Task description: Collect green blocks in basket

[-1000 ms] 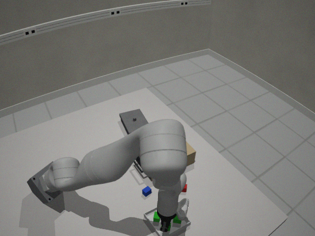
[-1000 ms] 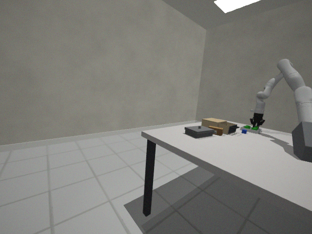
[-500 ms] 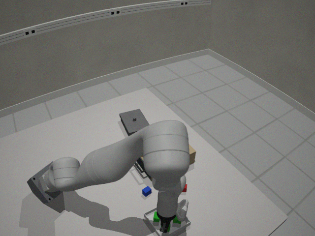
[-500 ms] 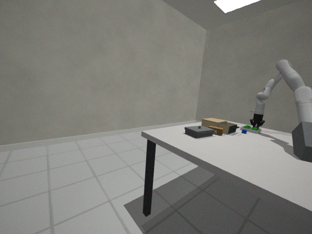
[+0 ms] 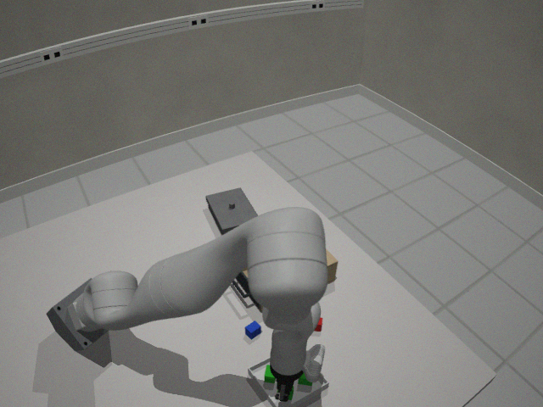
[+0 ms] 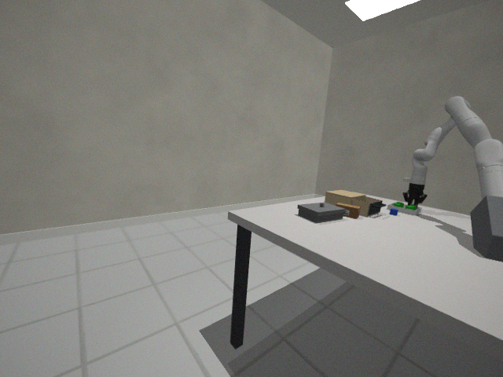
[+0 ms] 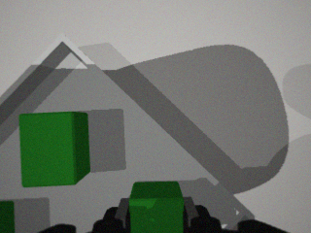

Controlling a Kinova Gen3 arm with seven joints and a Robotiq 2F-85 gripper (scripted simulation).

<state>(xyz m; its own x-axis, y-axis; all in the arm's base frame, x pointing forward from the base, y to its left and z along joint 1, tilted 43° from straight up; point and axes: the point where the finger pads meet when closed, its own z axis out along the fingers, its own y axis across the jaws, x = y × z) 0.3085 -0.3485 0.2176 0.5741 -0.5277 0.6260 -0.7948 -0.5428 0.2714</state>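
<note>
My gripper (image 5: 282, 396) (image 6: 414, 203) is shut on a green block (image 7: 156, 214), low inside the grey basket (image 5: 325, 385) (image 6: 400, 210). Two other green blocks lie in the basket, one (image 5: 269, 375) (image 7: 47, 149) near a corner and another (image 5: 305, 380) (image 7: 7, 216) beside it. The light wooden cabinet (image 5: 332, 268) (image 6: 344, 197) has its dark-fronted drawer (image 5: 249, 292) (image 6: 374, 207) standing out; the drawer's inside is hidden. The metal box (image 6: 321, 216) has its lid (image 5: 234, 214) (image 6: 314, 208) on top, seemingly level.
A blue block (image 5: 252, 330) (image 6: 393, 211) lies on the table between drawer and basket. A red block (image 5: 319, 324) is partly behind the arm. A brown wooden piece (image 6: 350, 210) stands between the metal box and cabinet. The arm hides much of the cabinet in the top view.
</note>
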